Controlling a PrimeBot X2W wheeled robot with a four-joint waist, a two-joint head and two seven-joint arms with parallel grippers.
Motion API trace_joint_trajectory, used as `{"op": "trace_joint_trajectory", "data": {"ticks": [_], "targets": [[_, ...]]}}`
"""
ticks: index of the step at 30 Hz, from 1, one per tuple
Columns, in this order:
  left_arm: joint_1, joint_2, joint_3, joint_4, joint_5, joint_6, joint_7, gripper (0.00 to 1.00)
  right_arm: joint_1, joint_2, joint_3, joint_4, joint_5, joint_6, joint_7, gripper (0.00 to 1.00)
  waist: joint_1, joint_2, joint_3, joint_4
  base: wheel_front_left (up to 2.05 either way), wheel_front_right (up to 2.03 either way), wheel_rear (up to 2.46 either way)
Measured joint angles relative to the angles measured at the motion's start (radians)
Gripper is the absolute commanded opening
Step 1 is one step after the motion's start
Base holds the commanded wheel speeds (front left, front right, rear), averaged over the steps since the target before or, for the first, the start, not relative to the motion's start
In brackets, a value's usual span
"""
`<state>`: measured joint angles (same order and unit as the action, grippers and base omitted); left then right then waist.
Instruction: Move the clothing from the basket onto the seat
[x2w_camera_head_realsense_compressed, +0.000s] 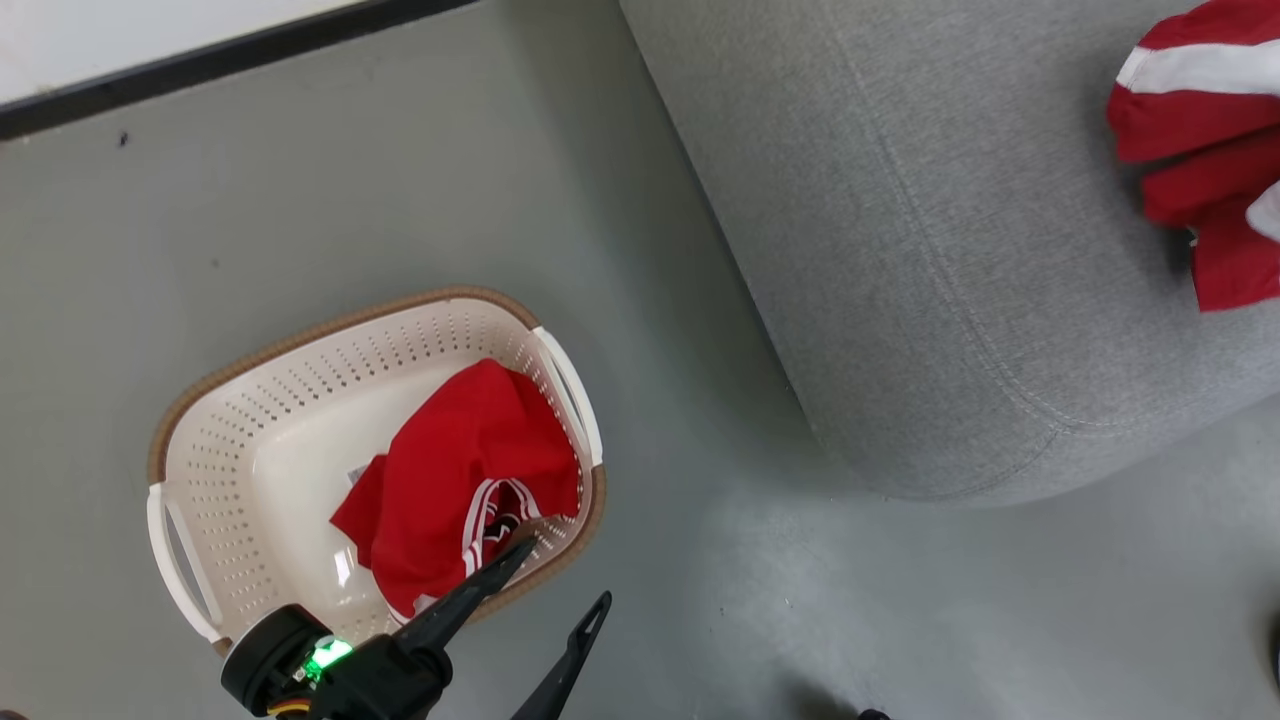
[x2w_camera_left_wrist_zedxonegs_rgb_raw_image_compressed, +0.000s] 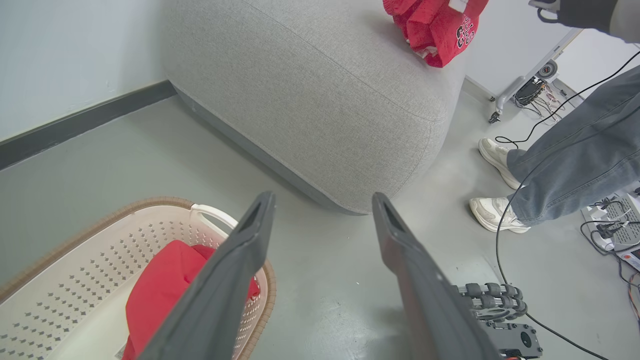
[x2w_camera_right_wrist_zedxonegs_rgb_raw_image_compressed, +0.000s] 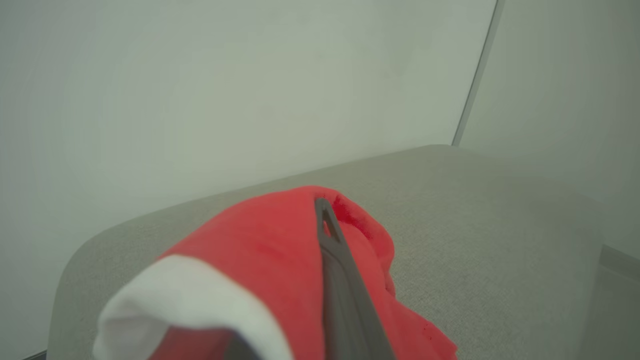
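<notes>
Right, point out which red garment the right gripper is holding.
The garment with the white band, over the seat; the right gripper is shut on it. The other garment lies loose in the basket, near the open left gripper.

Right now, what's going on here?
The robot is shifting clothing from the basket to the seat. Its right gripper has its fingers shut on one red garment over the seat; whether the cloth rests on the cushion is unclear. A second red garment lies in the basket, with the left gripper open above the basket's near rim, holding nothing. A person in jeans stands beside the seat.
</notes>
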<state>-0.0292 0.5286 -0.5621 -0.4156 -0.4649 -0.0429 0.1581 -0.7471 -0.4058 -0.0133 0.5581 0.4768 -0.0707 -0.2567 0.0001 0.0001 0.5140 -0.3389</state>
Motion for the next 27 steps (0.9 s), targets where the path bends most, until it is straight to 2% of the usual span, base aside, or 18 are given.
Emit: {"op": "trace_joint_trajectory", "data": {"ticks": [5, 9, 10, 11, 14, 15, 16, 24, 27], "targets": [[-0.002, 0.007, 0.008, -0.011, 0.000, 0.000, 0.009, 1.00, 0.014, 0.058, -0.011, 0.046, 0.014, -0.006, 0.000, 0.00, 0.0000, 0.0000, 0.040, 0.009, 0.00, 0.00, 0.00], [-0.003, 0.015, 0.024, -0.018, 0.000, 0.008, 0.012, 1.00, 0.003, 0.060, -0.036, 0.101, 0.028, -0.009, 0.000, 0.00, -0.0001, 0.0000, 0.066, 0.020, 0.00, 0.00, 0.00], [-0.003, 0.017, 0.029, -0.018, 0.000, 0.009, 0.012, 1.00, -0.007, 0.061, -0.037, 0.114, 0.029, -0.008, 0.000, 0.08, -0.0002, 0.0000, 0.072, 0.022, 0.00, 0.00, 0.00], [-0.003, 0.019, 0.034, -0.018, 0.000, 0.010, 0.012, 1.00, -0.016, 0.064, -0.036, 0.124, 0.034, -0.007, 0.000, 0.08, -0.0001, 0.0000, 0.076, 0.025, 0.00, 0.00, 0.00], [-0.004, 0.021, 0.037, -0.018, 0.000, 0.016, 0.012, 1.00, -0.027, 0.086, -0.030, 0.139, 0.033, -0.003, 0.000, 0.49, -0.0001, 0.0000, 0.085, 0.029, 0.00, 0.00, 0.00], [-0.004, 0.021, 0.037, -0.015, 0.000, 0.016, 0.012, 1.00, -0.027, 0.096, -0.026, 0.145, 0.032, -0.002, 0.000, 0.78, 0.0000, 0.0001, 0.084, 0.029, 0.00, 0.00, 0.00], [-0.005, 0.021, 0.036, -0.011, 0.000, 0.016, 0.012, 1.00, -0.026, 0.105, -0.021, 0.150, 0.030, 0.000, 0.000, 1.00, 0.0000, 0.0001, 0.082, 0.029, 0.00, 0.00, 0.00], [-0.024, -0.003, 0.024, 0.011, 0.000, 0.012, 0.007, 1.00, 0.002, 0.110, 0.012, 0.174, -0.025, 0.013, 0.000, 1.00, -0.0002, -0.0001, 0.056, 0.032, 0.00, 0.00, 0.00], [-0.033, -0.023, 0.014, 0.035, -0.008, 0.006, 0.002, 1.00, 0.010, 0.093, 0.028, 0.171, -0.051, 0.028, 0.000, 1.00, -0.0001, -0.0002, 0.033, 0.036, 0.00, 0.00, 0.00]]}}
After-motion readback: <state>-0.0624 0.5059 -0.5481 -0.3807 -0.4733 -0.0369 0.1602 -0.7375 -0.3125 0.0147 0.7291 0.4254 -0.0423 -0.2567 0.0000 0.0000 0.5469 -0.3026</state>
